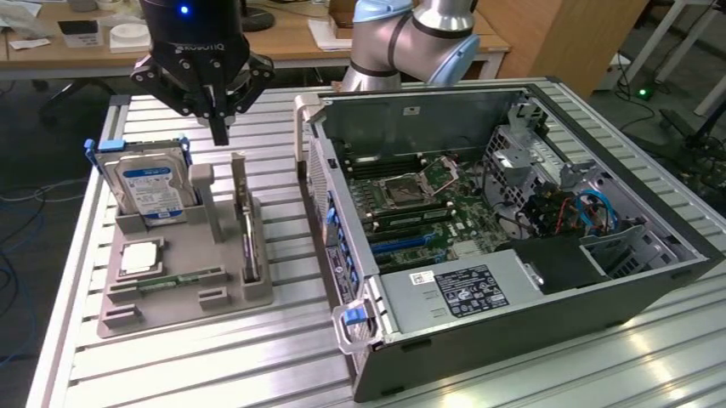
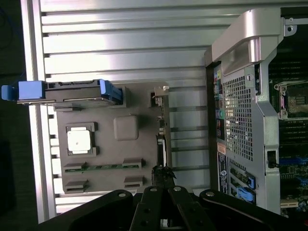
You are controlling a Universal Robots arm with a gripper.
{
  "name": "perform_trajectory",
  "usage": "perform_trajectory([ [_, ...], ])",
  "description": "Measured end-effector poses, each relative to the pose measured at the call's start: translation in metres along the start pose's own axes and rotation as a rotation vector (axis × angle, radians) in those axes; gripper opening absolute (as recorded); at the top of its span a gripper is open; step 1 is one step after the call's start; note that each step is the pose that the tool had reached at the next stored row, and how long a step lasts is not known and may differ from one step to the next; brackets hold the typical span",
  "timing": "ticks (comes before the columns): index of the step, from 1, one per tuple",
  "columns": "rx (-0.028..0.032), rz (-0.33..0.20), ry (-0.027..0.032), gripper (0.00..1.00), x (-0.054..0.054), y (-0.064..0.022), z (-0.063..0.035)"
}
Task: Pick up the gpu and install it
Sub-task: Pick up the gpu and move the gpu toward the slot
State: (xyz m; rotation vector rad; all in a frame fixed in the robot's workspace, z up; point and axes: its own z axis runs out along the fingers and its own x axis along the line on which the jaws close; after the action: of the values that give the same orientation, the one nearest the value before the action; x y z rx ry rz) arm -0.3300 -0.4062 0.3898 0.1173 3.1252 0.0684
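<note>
Hangs with gripper clenched empty above the upright gpu in the grey holder beside the open case

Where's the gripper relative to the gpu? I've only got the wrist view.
Observer: In the exterior view the gripper hangs above the gpu with a clear gap. Fingers shut, nothing held.
Operator: Card lying flat?
Observer: No, it stands on its long edge in a slot of the gray holder, on the side toward the case. The hard drive stands upright on the holder's other side.
Operator: Case open?
Observer: Yes. The computer case lies with its open side up, and the motherboard is exposed.
</note>
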Motion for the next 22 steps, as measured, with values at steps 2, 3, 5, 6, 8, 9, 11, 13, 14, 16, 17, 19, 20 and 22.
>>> perform_trajectory([
  [2, 0.0000, 0.000, 0.0000, 0.11, 0.0000, 0.0000, 0.0000],
  [3, 0.0000, 0.000, 0.0000, 0.11, 0.0000, 0.0000, 0.0000],
  [5, 0.0000, 0.000, 0.0000, 0.11, 0.0000, 0.0000, 0.0000],
  [6, -0.0001, 0.000, 0.0000, 0.11, 0.0000, 0.0000, 0.0000],
  [8, -0.0001, 0.000, 0.0000, 0.11, 0.0000, 0.0000, 0.0000],
  [9, 0.0000, 0.000, 0.0000, 0.11, 0.0000, 0.0000, 0.0000],
  [11, 0.0000, 0.000, 0.0000, 0.23, 0.0000, 0.0000, 0.0000],
  [13, 0.0000, 0.000, 0.0000, 0.29, 0.0000, 0.0000, 0.0000],
  [14, 0.0000, 0.000, 0.0000, 0.29, 0.0000, 0.0000, 0.0000],
  [16, 0.0000, 0.000, 0.0000, 0.41, 0.0000, 0.0000, 0.0000],
  [17, 0.0000, 0.000, 0.0000, 0.47, 0.0000, 0.0000, 0.0000],
  [19, 0.0000, 0.000, 0.0000, 0.53, 0.0000, 0.0000, 0.0000],
  [20, 0.0000, 0.000, 0.0000, 0.53, 0.0000, 0.0000, 0.0000],
  [22, 0.0001, -0.001, 0.0002, 0.59, 0.0000, 0.0000, 0.0000],
])
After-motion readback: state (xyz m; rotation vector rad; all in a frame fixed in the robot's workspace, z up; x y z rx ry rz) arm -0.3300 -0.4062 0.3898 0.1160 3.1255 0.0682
